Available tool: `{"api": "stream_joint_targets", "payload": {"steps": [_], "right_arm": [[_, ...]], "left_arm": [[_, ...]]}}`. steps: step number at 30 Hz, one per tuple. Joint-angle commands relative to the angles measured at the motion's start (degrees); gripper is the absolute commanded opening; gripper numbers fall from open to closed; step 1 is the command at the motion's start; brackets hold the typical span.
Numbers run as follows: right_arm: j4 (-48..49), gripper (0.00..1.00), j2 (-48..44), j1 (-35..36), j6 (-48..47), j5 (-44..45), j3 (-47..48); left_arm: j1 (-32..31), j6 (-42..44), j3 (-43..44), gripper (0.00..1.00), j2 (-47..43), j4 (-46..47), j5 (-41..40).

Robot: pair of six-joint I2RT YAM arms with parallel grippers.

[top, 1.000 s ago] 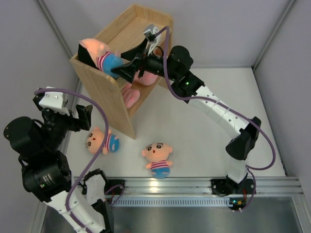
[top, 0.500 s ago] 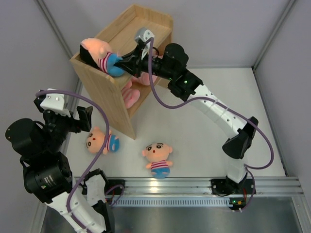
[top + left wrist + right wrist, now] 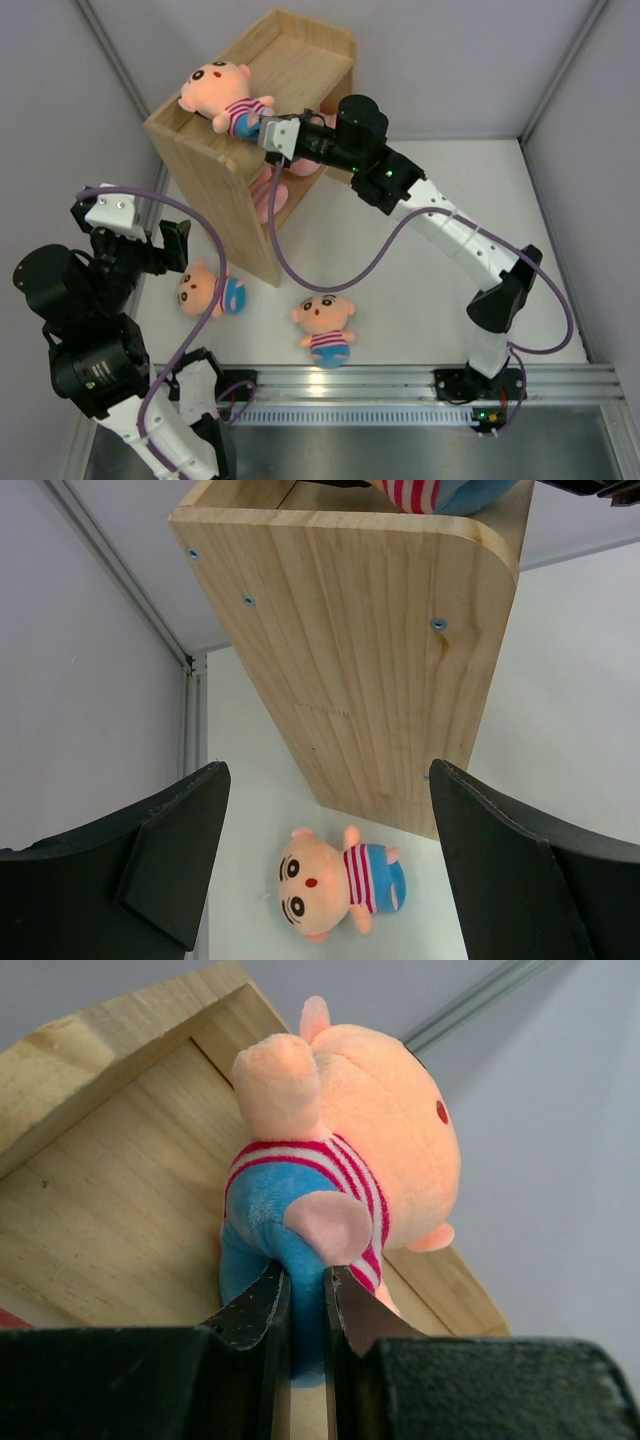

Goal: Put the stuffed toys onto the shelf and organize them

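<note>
The wooden shelf (image 3: 290, 60) stands at the back left. On its top lies a peach stuffed toy (image 3: 222, 92) in a striped shirt, face up. My right gripper (image 3: 272, 136) is shut on this toy's blue shorts; in the right wrist view its jaws (image 3: 308, 1300) pinch the blue fabric of the toy (image 3: 380, 1140) over the shelf top (image 3: 110, 1190). Pink toys (image 3: 270, 195) sit inside the shelf. Two more peach toys lie on the table: one (image 3: 205, 290) by the shelf's near corner, one (image 3: 325, 325) in the middle. My left gripper (image 3: 172, 243) hangs open above the first toy (image 3: 325, 895).
Grey enclosure walls close in on the left, back and right. An aluminium rail (image 3: 400, 380) runs along the near edge by the arm bases. Purple cables (image 3: 330, 280) loop off both arms. The shelf's side panel (image 3: 360, 650) fills the upper middle of the left wrist view.
My right gripper closed on the shorts of the toy on the shelf top and turned it, so its face now points up. The left arm has barely moved.
</note>
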Motion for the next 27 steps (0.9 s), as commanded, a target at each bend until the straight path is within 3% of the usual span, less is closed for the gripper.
{"api": "stream_joint_targets", "payload": {"steps": [1, 3, 4, 10, 11, 15, 18, 22, 27], "right_arm": [[-4.42, 0.03, -2.53, 0.91, -13.49, -0.35, -0.18], [-5.83, 0.10, -2.62, 1.18, -16.21, -0.78, 0.61], [-6.45, 0.21, -2.80, 1.18, -16.40, -0.96, 1.57], [-4.97, 0.61, -3.50, 1.35, -13.50, 0.36, 1.67], [-2.96, 0.73, -3.76, 1.27, -12.37, 0.62, 1.15], [1.09, 0.90, -5.43, 1.27, -8.32, 0.36, 0.00], [3.56, 0.98, -6.84, 1.09, -2.62, 1.14, 0.08], [4.88, 0.99, -11.83, 0.65, 8.98, 4.04, -1.75], [9.54, 0.99, -24.83, -0.14, 37.00, 16.40, -16.23]], "left_arm": [[0.23, 0.48, -0.55, 0.87, -0.74, 2.64, -0.40], [0.14, 0.74, -0.99, 0.87, -0.74, 2.64, -0.66], [0.14, 0.74, -0.99, 0.87, -0.74, 2.64, -0.58], [0.23, 0.48, -1.61, 0.87, -1.09, 2.64, -0.05], [0.14, 0.48, -1.78, 0.87, -1.27, 2.64, 0.04], [0.23, 1.09, -2.05, 0.87, -1.53, 2.64, -0.05], [0.14, 1.27, -2.31, 0.87, -1.71, 2.64, -0.23], [0.14, 1.44, -3.19, 0.87, -2.67, 2.55, -0.31], [0.14, 1.01, -7.05, 0.88, -4.43, 2.47, -2.33]]}}
